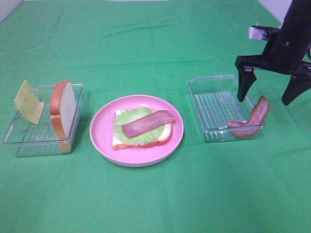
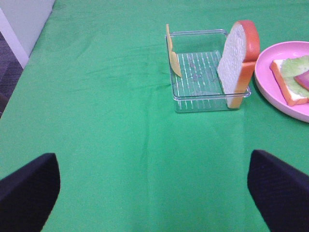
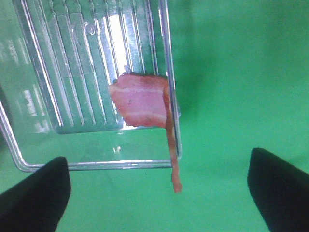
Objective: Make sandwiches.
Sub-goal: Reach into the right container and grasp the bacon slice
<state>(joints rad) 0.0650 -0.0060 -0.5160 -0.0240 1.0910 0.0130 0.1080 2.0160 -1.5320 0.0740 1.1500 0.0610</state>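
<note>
I hold the right gripper [image 1: 264, 100] above the outer end of the right tray [image 1: 210, 92], jaws spread wide with nothing between them. It hangs there because the loose bacon strip [image 1: 253, 118] is just below. One end lies on the tray floor and the rest leans up over the side wall, so I judge a pinch on that raised part is the easy way in.

The left gripper [image 2: 154, 195] is also spread and empty, high over the bare table [image 1: 155, 204], well apart from the left tray [image 1: 29, 141]. In that tray the cheese square [image 1: 28, 102] leans on one wall and the upright bread slice [image 1: 63, 110] stands on edge at the other, both propped so jaws can close on them.

On the pink plate [image 1: 99, 133] the sandwich is half built: the bottom bread slice [image 1: 118, 144], the lettuce leaf [image 1: 127, 116] on it, and the plated bacon strip [image 1: 148, 122] across the top. Second bacon, cheese and top bread are not yet on
</note>
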